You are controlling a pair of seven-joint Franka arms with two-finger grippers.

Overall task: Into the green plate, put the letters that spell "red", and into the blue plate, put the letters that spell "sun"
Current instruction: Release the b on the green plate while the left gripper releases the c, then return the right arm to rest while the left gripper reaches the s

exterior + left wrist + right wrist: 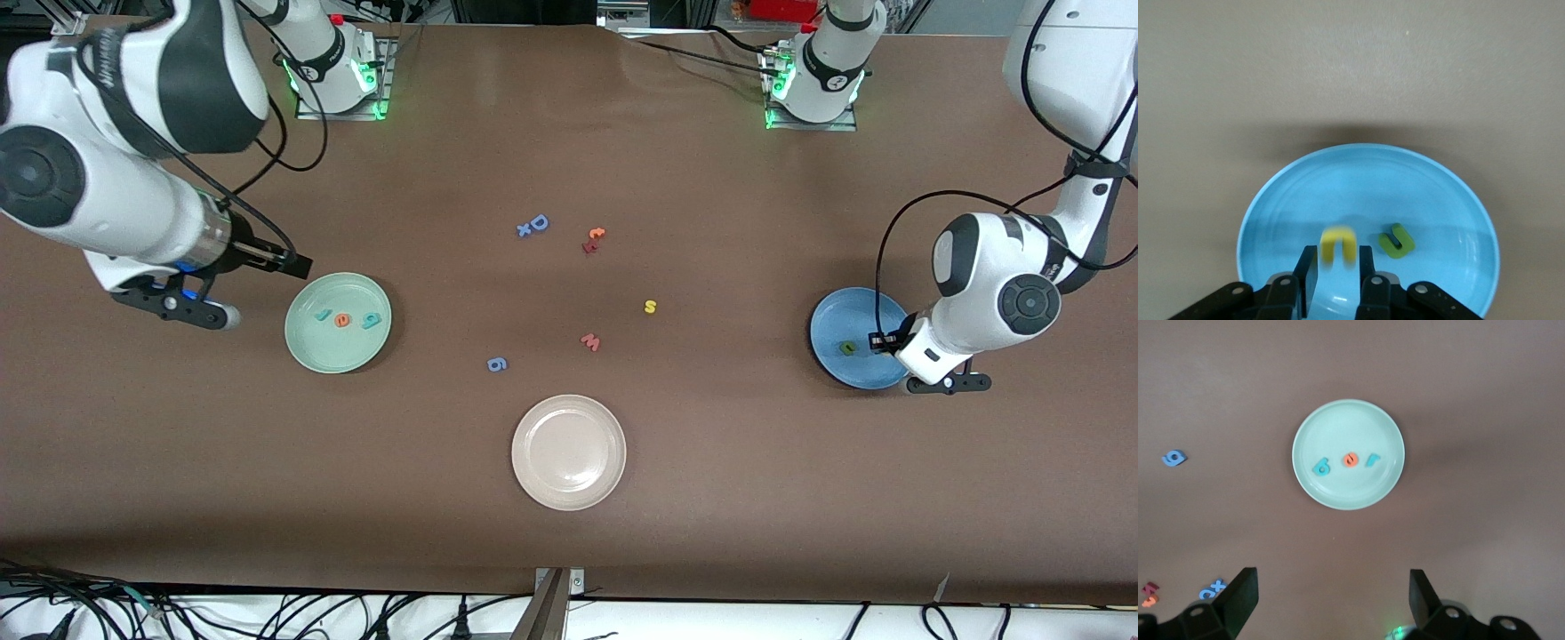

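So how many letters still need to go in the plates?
Just one. The green plate already has r, e and d. The blue plate holds the green letter, and the left hand is over it, barely parted around the yellow curved letter. The yellow s still lies mid-table. The right hand is moving, open.

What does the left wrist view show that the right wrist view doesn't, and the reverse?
Only the left wrist view: the blue plate holding a green letter, and a yellow letter at the tips of the left hand.
Only the right wrist view: the green plate holding the teal r, orange e and teal d, plus the blue g and the open right hand.
Both: the brown table.
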